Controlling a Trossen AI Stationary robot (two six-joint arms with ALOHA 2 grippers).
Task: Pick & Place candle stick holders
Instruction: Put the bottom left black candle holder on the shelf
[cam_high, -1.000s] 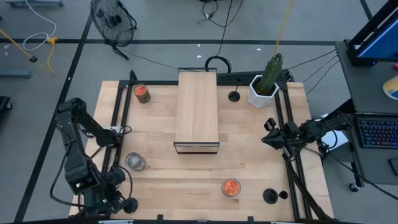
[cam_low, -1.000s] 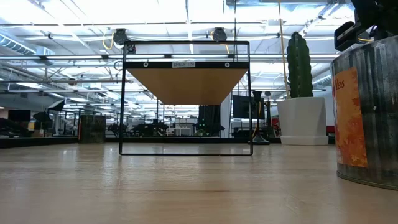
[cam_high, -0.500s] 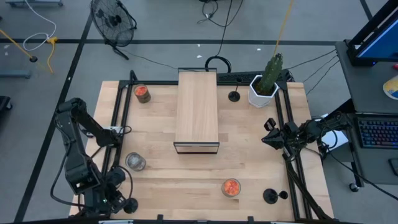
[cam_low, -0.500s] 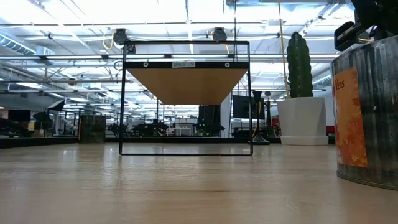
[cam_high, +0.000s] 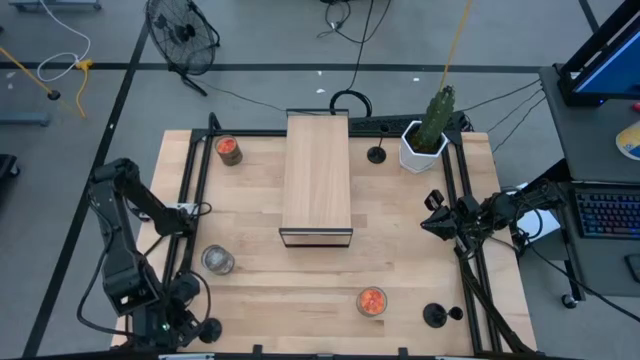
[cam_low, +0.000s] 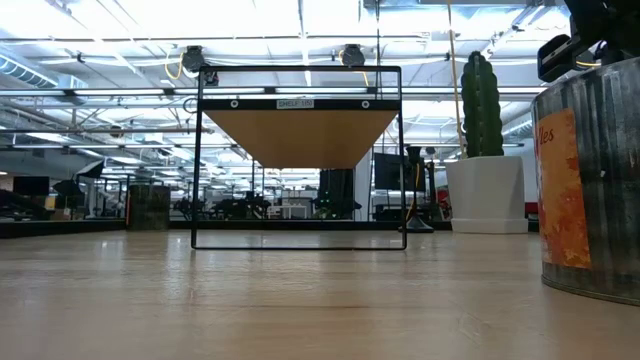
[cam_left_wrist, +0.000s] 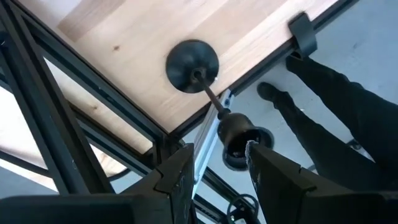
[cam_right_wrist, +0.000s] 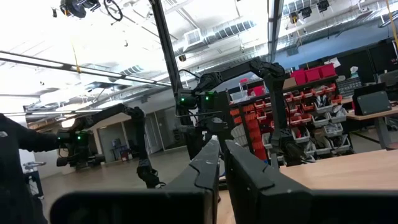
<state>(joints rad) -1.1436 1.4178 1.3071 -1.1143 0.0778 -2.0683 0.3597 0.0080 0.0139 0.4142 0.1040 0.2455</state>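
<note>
A black candle stick holder (cam_left_wrist: 194, 61) stands on its round base at the table's near left corner (cam_high: 210, 327). Its thin stem rises to a small cup top (cam_left_wrist: 235, 129). My left gripper (cam_left_wrist: 219, 155) is open above it and points steeply down, with one finger on either side of that top. Two more black holders stand at the far middle (cam_high: 377, 154) and the near right (cam_high: 435, 316). Two orange-red glass cups (cam_high: 229, 150) (cam_high: 371, 301) and a clear-silvery one (cam_high: 218, 260) sit on the wood. My right gripper (cam_high: 430, 222) waits shut at the table's right edge.
A long pale wooden box (cam_high: 317, 178) on a black frame stands in the table's far middle. A white pot with a green cactus (cam_high: 425, 140) is at the far right. Black frame rails (cam_left_wrist: 124, 118) run close beside the left gripper. A person's dark trouser legs show beyond the near edge.
</note>
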